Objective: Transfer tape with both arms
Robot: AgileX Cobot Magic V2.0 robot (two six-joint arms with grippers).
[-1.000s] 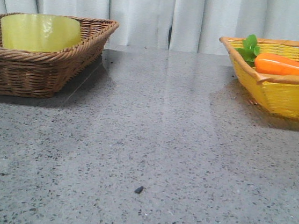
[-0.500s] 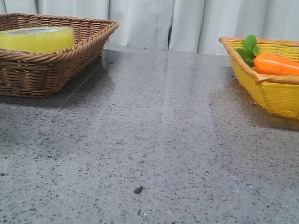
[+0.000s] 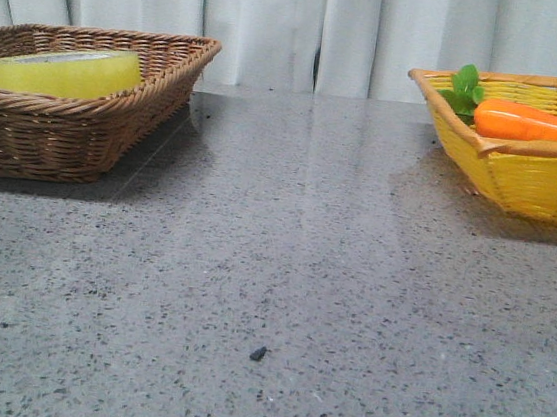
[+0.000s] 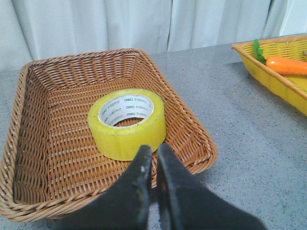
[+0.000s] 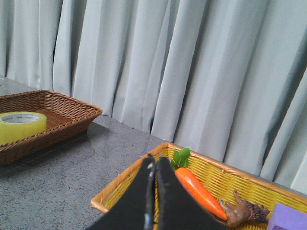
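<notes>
The tape (image 4: 127, 122) lay flat in the brown wicker basket (image 4: 43, 191), nothing touching it. Left gripper (image 4: 154, 152) and right gripper (image 5: 153, 165) both had fingers pinched together, holding nothing.

Left tool (image 4: 153, 152): two matte black fingers, smooth, tapering to narrow tips (pale scuffs on one). Right tool (image 5: 153, 165): same black tapered pair.

A brown wicker basket (image 3: 85, 136) and a yellow basket (image 3: 533, 182) holding a carrot (image 3: 535, 124) flank the grey table (image 3: 282, 269).
</notes>
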